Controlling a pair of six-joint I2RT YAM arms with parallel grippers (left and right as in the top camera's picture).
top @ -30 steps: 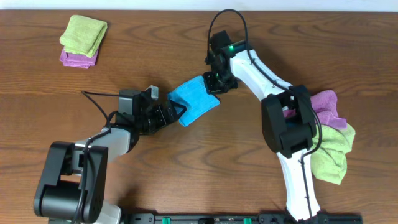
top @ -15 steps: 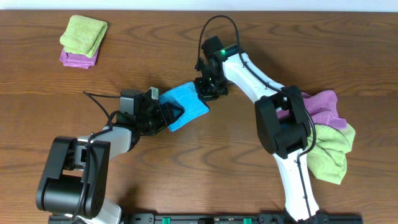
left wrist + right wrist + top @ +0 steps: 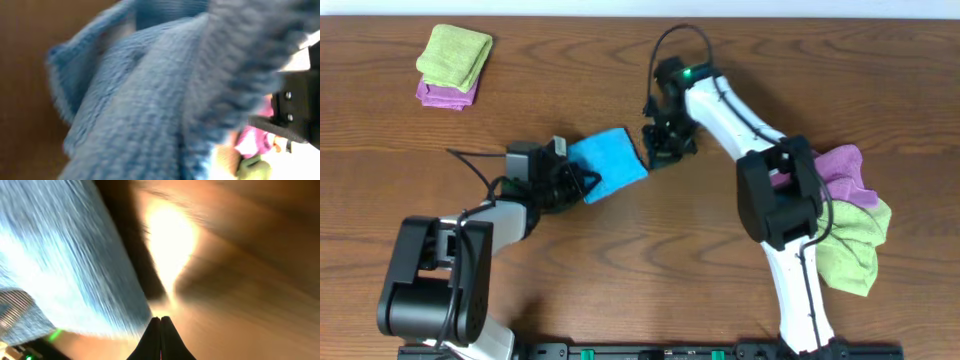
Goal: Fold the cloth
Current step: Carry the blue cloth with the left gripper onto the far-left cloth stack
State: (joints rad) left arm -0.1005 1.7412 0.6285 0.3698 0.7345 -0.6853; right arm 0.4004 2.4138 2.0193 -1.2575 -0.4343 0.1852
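Mid-bench [image 3: 650, 270], lying as a tilted blue rectangle: the cloth [image 3: 610, 160]. Clamped at its near-left edge by the left pincer [image 3: 582, 184], fingers buried under blurred terry filling the left wrist view. Just right of the cloth and apart from it: the right pincer [image 3: 659, 152], tips pressed together on nothing. Far left, a folded lime-green cloth [image 3: 455, 55] stacked on a purple cloth [image 3: 442, 97]; at the right edge, a loose purple-and-lime heap [image 3: 850, 215].

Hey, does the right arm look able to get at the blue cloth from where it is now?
Probably yes. The right gripper sits just off the right edge of the cloth, with nothing between them. In the right wrist view its jaws look shut beside the cloth, so it would likely need to open first.
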